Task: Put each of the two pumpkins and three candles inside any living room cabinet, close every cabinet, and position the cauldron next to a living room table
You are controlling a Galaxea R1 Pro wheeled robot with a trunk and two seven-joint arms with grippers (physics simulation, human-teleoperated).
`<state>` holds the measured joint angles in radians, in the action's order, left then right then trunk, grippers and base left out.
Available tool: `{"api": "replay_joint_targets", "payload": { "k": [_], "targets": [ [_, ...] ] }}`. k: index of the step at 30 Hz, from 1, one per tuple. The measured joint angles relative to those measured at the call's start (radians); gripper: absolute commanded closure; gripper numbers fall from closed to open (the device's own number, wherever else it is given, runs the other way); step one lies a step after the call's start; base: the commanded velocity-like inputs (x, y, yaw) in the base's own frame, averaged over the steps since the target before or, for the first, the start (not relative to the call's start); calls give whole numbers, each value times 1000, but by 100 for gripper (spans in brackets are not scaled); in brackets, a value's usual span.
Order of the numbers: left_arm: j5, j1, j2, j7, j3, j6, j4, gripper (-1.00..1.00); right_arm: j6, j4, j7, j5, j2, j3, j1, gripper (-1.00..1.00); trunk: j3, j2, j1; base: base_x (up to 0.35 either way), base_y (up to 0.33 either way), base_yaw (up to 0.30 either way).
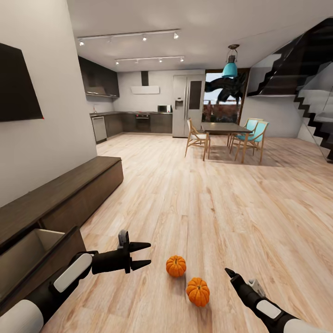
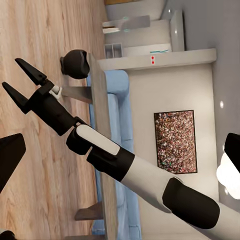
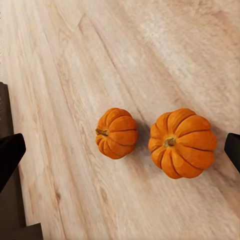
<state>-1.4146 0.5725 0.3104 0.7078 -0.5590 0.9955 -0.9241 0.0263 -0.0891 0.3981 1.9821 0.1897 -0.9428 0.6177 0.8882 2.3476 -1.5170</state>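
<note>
Here, the landmark: the open drawer (image 1: 27,252) of the cabinet (image 1: 69,189), at the robot's left side; pale wood inside, nothing visible in it.

Pumpkins: two, both on the wooden floor (image 1: 222,199), some way out from the open drawer toward the middle of the room; the farther pumpkin (image 1: 176,266) and the nearer pumpkin (image 1: 198,291) lie close together but apart; in the right wrist view they are side by side, stems up, the smaller-looking one (image 3: 116,133) and the bigger-looking one (image 3: 182,143).

Left gripper (image 1: 141,255): between the open drawer and the pumpkins, above the floor; fingers spread apart, holding nothing.

Right gripper (image 1: 230,273): beyond the pumpkins from the drawer, near the nearer pumpkin, not touching it; the left wrist view shows its two fingers (image 2: 20,82) wide apart and empty.

Handling, as a judgement: the pumpkins look rigid and light; the ribbed round skin may roll or slip between narrow fingers; the stem is too short to hold; better to close across the widest part of the body, from above.

Candles: not located here.

Also seen: a dark round pot (image 2: 76,63) on the floor beside a low table (image 2: 102,145), probably the cauldron.
</note>
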Motion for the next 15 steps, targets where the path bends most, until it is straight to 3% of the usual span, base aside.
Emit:
{"api": "replay_joint_targets", "payload": {
  "k": [4, 15],
  "targets": [
    [0, 0, 0, 0, 0, 0, 0, -100, 0, 0, 5, 0, 0, 0, 0, -100, 0, 0, 0, 0, 0, 0],
    [1, 0, 0, 1, 1, 0, 0, -100, -1, 0, 10, -1, -1, 0, -7, -100, 34, 77, -42, 0, 0, 0]
  ]
}}
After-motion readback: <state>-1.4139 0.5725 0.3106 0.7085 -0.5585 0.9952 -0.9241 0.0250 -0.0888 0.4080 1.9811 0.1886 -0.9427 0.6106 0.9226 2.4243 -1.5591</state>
